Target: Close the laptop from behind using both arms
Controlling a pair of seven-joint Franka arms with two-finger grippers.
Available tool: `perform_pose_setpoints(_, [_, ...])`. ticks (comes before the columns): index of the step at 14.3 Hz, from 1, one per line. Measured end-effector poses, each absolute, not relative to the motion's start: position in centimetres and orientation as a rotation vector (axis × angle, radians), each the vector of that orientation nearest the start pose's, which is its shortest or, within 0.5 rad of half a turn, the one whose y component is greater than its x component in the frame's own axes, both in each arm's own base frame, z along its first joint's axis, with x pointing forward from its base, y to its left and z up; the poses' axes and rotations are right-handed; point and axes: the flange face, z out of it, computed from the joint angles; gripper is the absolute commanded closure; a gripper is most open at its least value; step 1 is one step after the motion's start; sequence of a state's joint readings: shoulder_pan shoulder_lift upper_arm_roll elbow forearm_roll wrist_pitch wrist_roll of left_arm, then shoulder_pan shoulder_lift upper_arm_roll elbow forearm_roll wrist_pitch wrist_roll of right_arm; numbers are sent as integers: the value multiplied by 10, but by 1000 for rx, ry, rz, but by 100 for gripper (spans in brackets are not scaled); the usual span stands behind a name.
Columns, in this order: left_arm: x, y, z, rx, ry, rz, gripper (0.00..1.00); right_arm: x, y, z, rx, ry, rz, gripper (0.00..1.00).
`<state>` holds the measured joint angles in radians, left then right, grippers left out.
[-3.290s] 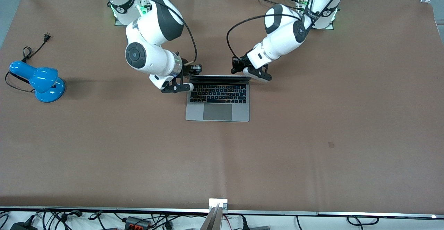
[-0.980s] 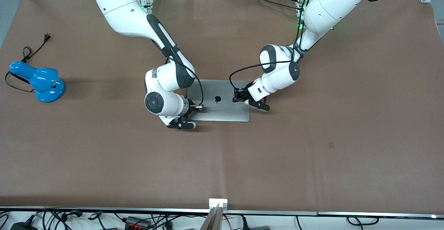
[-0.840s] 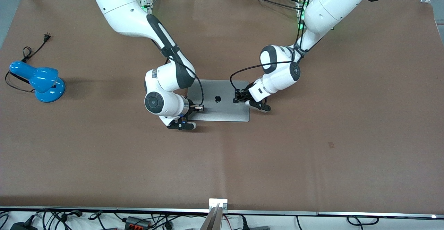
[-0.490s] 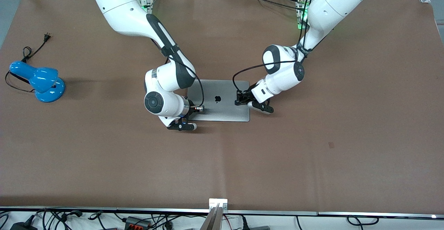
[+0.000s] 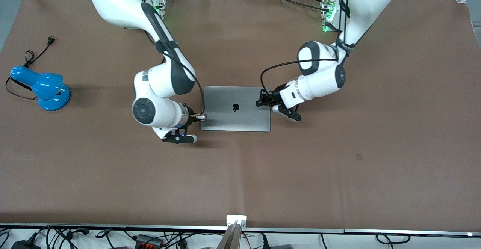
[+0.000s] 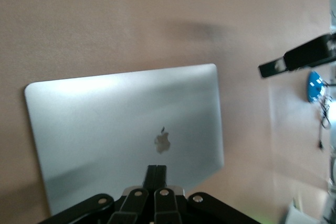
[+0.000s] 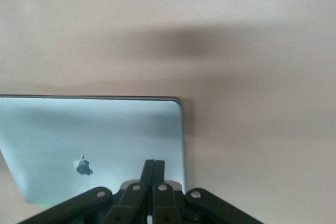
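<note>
The silver-grey laptop [image 5: 229, 119] lies closed and flat on the table, lid up, with its black apple logo showing. My right gripper [image 5: 202, 118] is shut and empty at the lid's edge toward the right arm's end. My left gripper [image 5: 259, 103] is shut and empty over the lid's edge toward the left arm's end. In the left wrist view the shut gripper [image 6: 156, 169] points over the lid [image 6: 115, 114] near the logo. In the right wrist view the shut gripper [image 7: 153, 164] sits over the lid [image 7: 105, 129] near a corner. I cannot tell whether either touches the lid.
A blue desk lamp [image 5: 41, 87] with a black cord and plug lies at the right arm's end of the table; it also shows in the left wrist view [image 6: 315, 85]. Cables and adapters run along the table's near edge.
The laptop, open 3.3 s ago, has been shut for the last second. Both grippers have drawn outward from the lid's middle, each toward its own arm's end.
</note>
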<state>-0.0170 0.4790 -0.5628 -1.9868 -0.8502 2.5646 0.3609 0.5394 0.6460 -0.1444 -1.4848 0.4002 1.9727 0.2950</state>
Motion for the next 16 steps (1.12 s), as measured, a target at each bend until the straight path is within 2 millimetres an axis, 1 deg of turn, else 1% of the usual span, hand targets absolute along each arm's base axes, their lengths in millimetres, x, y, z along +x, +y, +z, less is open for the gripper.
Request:
perform_pose_setpoints(2, [549,-292,283,2406,-281,7,94,630,289,316,-2936,100,340,100])
perform_pose_setpoints(3, [554,-280,288,2417,-331,-12,92,630,282,327,-2944,103,346,97])
perform_pose_setpoints(4, [558,-270,294,2427,-389,-41,87,630,276,334,-2959,101,347,55])
perform_pose_setpoints(5, [564,-260,300,2439,-451,-73,83,630,271,340,-2976,94,344,1])
perform_pose_setpoints(6, [570,-249,307,2455,-515,-105,75,631,267,346,-2987,92,333,0])
perform_pose_setpoints(7, [577,-236,315,2474,-580,-141,70,632,263,352,-2990,97,322,0])
perform_pose_setpoints(8, [583,-223,326,2494,-641,-184,60,633,258,361,-2991,104,316,0])
perform_pose_setpoints(10, [594,-195,349,2546,-726,-285,45,635,242,385,-2990,132,283,0])
perform_pose_setpoints(12, [600,-172,371,2617,-774,-385,14,640,216,421,-2997,171,202,0])
perform_pose_setpoints(13, [602,-165,381,2661,-800,-420,0,642,201,438,-3017,183,160,0])
perform_pose_setpoints(14, [603,-160,389,2691,-818,-449,0,642,188,452,-3046,189,124,0])
perform_pose_setpoints(16, [604,-151,405,2727,-814,-513,0,642,168,474,-3100,192,56,0])
